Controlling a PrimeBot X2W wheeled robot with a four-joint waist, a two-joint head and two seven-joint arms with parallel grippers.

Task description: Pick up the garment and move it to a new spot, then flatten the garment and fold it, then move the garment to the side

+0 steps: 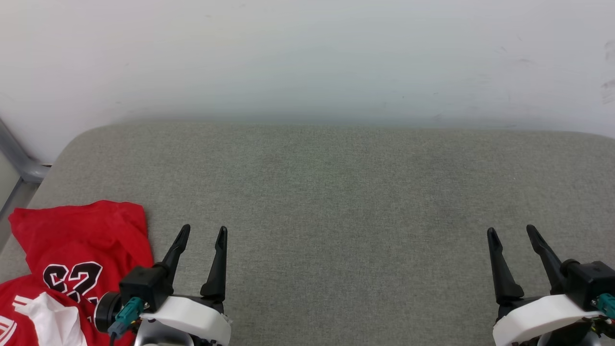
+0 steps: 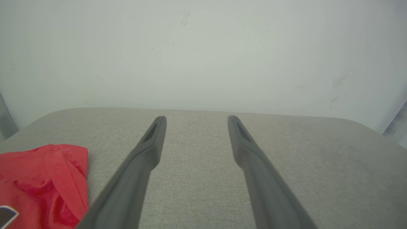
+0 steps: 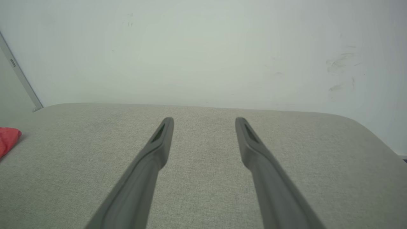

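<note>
**1. Surface** [image 1: 336,192]: grey woven fabric cover, rounded far corners. The far edge is set against the wall [image 1: 307,57].

**2. Room:** the wall is plain off-white. A grey metal bar [image 1: 19,161] is seen slanting down past the far-left corner. Scuff marks [image 1: 608,91] are noted on the wall, right side.

**3. Garment** [image 1: 81,240]: bright red, crumpled. It is laid on the near-left corner of the surface, just beside the left pincer [image 1: 203,228], on its outer side. The lower part is hidden behind that wrist's housing. It is well apart from the right pincer [image 1: 510,229].

**4. Pincers:** both are spread wide, w/ nothing held btwn the fingers. The tips are pointed toward the wall, over bare fabric. The tips do not touch the surface.

**5. Per-view diffs:**
- **Head view:** a black no. print w/ white outline, part-folded, is made out. White sleeve cloth w/ red stripes is seen at the bottom-left edge.
- **Left wrist view:** the garment is given as a red fold at lower left, w/ a sliver of dark print at the frame edge.
- **Right wrist view:** the garment is reduced to a small red tip at the far-left edge. The scuffs are given clearest at upper right, and a thin grey strip is seen slanting at upper left.
</note>
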